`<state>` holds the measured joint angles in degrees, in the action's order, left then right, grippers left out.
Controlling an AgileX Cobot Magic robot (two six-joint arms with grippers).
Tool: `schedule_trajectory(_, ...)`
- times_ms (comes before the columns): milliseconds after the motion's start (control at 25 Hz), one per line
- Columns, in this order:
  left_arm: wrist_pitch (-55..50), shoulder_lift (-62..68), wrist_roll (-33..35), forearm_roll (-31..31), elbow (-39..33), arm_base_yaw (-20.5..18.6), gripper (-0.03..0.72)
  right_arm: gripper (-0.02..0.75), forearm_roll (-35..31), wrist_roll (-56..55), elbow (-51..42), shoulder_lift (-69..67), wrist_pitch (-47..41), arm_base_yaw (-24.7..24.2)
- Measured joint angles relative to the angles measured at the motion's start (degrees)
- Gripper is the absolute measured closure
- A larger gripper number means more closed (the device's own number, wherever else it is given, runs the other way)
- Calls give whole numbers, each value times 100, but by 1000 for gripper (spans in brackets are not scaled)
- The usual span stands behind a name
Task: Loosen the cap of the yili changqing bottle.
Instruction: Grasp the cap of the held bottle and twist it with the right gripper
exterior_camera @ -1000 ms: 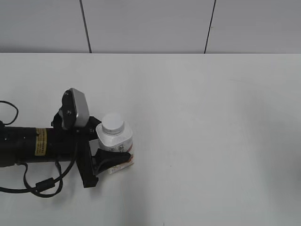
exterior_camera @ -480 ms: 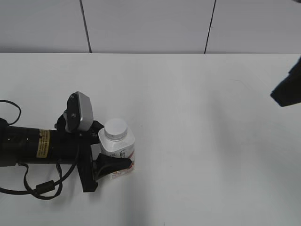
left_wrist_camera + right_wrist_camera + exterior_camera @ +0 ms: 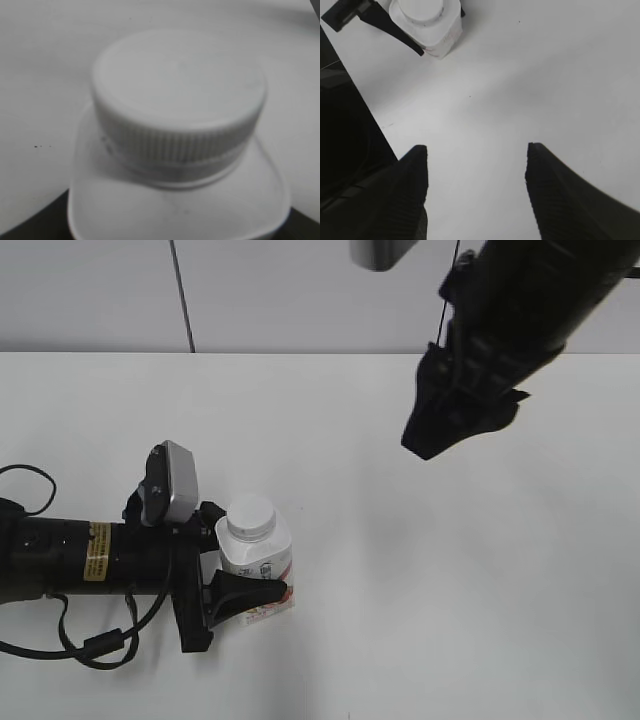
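Note:
The yili changqing bottle (image 3: 258,558) stands upright on the white table at the lower left, white with a red-pink label. Its white ribbed cap (image 3: 250,515) is on the neck. My left gripper (image 3: 232,575) is shut on the bottle's body from the left side. The left wrist view shows the cap (image 3: 179,100) close up above the bottle's shoulders (image 3: 175,210). My right gripper (image 3: 425,435) hangs open and empty high above the table, up and right of the bottle. In the right wrist view the open jaws (image 3: 476,152) frame bare table, with the bottle (image 3: 427,22) at the top left.
The white table (image 3: 450,590) spreads around the bottle. A grey panelled wall (image 3: 300,295) runs along the back edge. The left arm's black cable (image 3: 90,640) loops at the lower left.
The right arm has swung in from the right edge to the upper middle of the view. The left gripper and the bottle have shifted slightly right and down.

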<state>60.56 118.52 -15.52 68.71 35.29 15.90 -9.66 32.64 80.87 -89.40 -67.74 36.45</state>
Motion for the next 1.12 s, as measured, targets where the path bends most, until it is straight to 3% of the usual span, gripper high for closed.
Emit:
schedule_trajectory(480,19,11,6,0,0,0,240,247,-1,-955,1859,-1870,-168,752)
schedule_trajectory(1120,19,11,6,-51,0,0,241,247,-29,-1675,1991,-2559,-196,1222)
